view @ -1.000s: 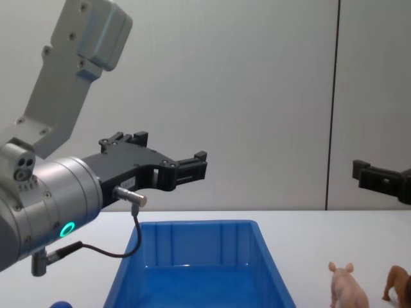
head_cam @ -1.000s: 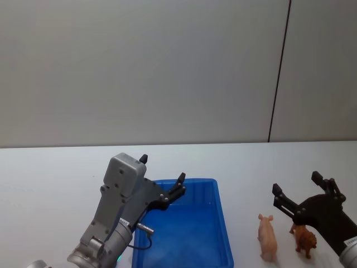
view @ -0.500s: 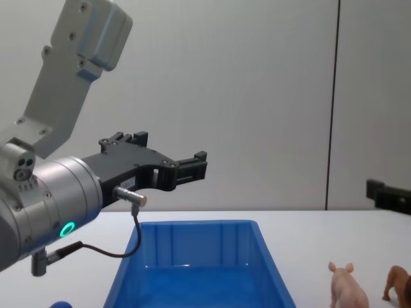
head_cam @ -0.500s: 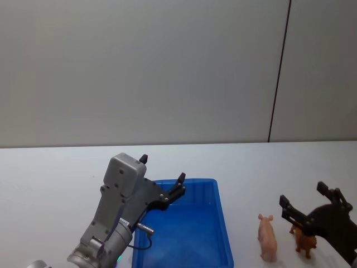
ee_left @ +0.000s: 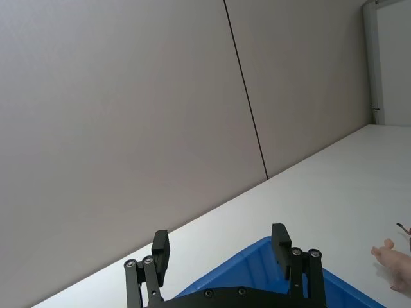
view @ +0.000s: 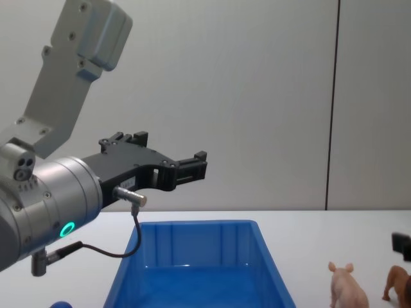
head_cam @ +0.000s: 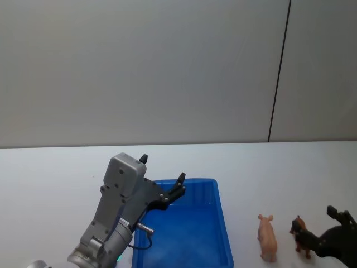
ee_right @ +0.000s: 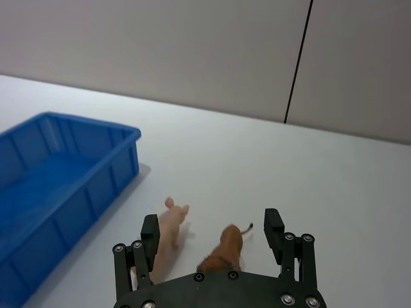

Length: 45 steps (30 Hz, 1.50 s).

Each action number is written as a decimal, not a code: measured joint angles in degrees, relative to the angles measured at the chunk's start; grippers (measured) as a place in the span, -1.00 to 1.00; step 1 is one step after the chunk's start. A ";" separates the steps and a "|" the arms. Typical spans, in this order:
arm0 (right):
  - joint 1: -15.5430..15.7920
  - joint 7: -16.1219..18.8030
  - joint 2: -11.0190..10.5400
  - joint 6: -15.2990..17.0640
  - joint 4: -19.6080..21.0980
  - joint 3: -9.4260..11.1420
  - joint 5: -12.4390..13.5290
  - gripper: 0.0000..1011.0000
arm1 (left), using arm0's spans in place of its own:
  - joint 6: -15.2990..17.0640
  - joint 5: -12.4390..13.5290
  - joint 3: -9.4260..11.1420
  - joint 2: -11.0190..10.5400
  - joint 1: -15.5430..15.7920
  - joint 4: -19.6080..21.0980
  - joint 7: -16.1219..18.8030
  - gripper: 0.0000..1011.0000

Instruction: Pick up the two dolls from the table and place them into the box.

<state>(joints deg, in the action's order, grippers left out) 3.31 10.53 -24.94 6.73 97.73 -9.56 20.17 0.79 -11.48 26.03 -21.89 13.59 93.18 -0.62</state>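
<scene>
I've boxed nothing yet: pig (head_cam: 268,239) and lion (ee_right: 225,247) stand right of the box (head_cam: 224,223). Right gripper (ee_right: 212,223) is spread above the lion, left gripper (ee_left: 219,237) spread and idle.

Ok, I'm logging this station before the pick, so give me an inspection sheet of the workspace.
Surface: flat white tabletop, unmarked.
Job's things: pale pink plastic pig and brown plastic lion stand side by side, right of the bright blue plastic bin; neither is inside.
Clutter: a round blue object, left of the bin.
Grippers: left gripper open, above the bin; right gripper open, just above the lion.
Cables: thin black cable loops below the left gripper.
Surroundings: plain grey wall.
</scene>
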 joint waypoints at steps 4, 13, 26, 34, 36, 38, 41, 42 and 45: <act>-0.11 1.08 -0.50 1.50 -1.52 0.33 0.36 0.98 | 0.00 0.00 0.00 0.00 0.00 0.00 0.00 0.98; -1.37 3.75 -0.59 3.42 -4.87 0.40 0.80 0.98 | 0.00 0.00 0.00 0.00 0.00 0.00 0.00 0.98; -4.70 6.89 1.07 4.89 -10.56 -0.68 0.55 0.65 | 0.00 0.00 0.00 0.00 0.00 0.00 0.00 0.98; -5.63 7.41 1.56 4.73 -11.83 -1.04 -0.06 0.22 | 0.00 0.00 0.00 0.00 0.00 0.00 0.00 0.98; -5.76 7.41 1.63 4.43 -11.93 -1.09 -0.33 0.13 | 0.00 0.00 0.00 0.00 0.00 0.00 0.00 0.98; -5.84 7.36 1.67 4.17 -11.93 -1.12 -0.51 -0.03 | 0.00 0.00 0.00 0.00 0.00 0.00 0.00 0.98; -6.00 6.97 1.69 3.30 -11.62 -1.14 -1.03 -0.15 | 0.00 0.00 0.00 0.00 0.00 0.00 0.00 0.98; -6.04 6.87 1.69 3.12 -11.43 -1.13 -1.13 -0.15 | 0.00 0.00 0.00 0.00 0.00 0.00 0.00 0.98; -6.23 6.63 1.67 2.38 -10.72 -1.09 -1.56 -0.15 | 0.00 0.00 0.00 0.00 0.00 0.00 0.00 0.98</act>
<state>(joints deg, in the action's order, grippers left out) -2.91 17.16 -23.27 9.11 87.01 -10.64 18.60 0.79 -11.48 26.03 -21.89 13.59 93.17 -0.62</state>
